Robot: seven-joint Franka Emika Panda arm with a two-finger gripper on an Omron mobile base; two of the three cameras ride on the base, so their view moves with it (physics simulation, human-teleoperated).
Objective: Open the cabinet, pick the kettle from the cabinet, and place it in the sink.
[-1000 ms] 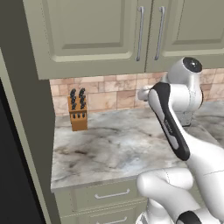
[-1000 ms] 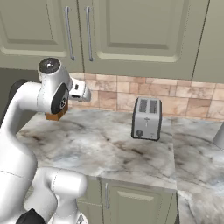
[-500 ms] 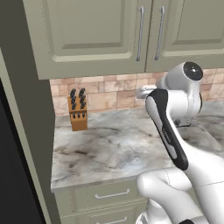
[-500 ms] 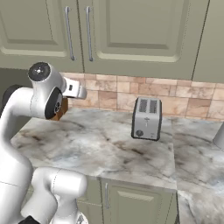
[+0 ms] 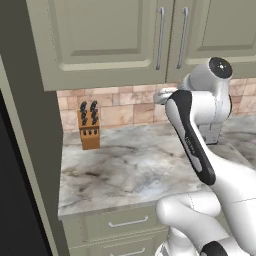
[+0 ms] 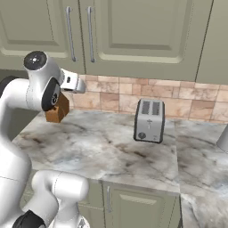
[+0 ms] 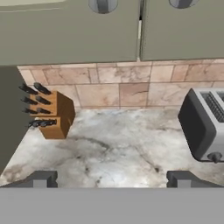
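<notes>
The cabinet [image 5: 110, 40] hangs over the counter with both doors shut; its two long silver handles [image 5: 161, 37] run side by side at the door seam. My gripper [image 5: 162, 95] is raised just under the cabinet's lower edge, below those handles, and is open with nothing in it. In the right base view the gripper [image 6: 76, 83] points at the tiled wall under the cabinet [image 6: 133, 31]. The hand view shows the open gripper [image 7: 113, 179] and the cabinet [image 7: 70, 35] door bottoms. The kettle is hidden. The sink is out of view.
A wooden knife block [image 5: 89, 127] [image 6: 58, 111] [image 7: 50, 116] stands at the back left of the marble counter [image 5: 125, 170]. A silver toaster [image 6: 149, 120] [image 7: 205, 124] stands to the right. Drawers [image 5: 127, 222] sit below. A tall dark panel [image 5: 30, 150] bounds the left side.
The arm has lifted the hand a little toward the cabinet's lower edge and drawn it slightly left in the right base view. The jaws stay open.
</notes>
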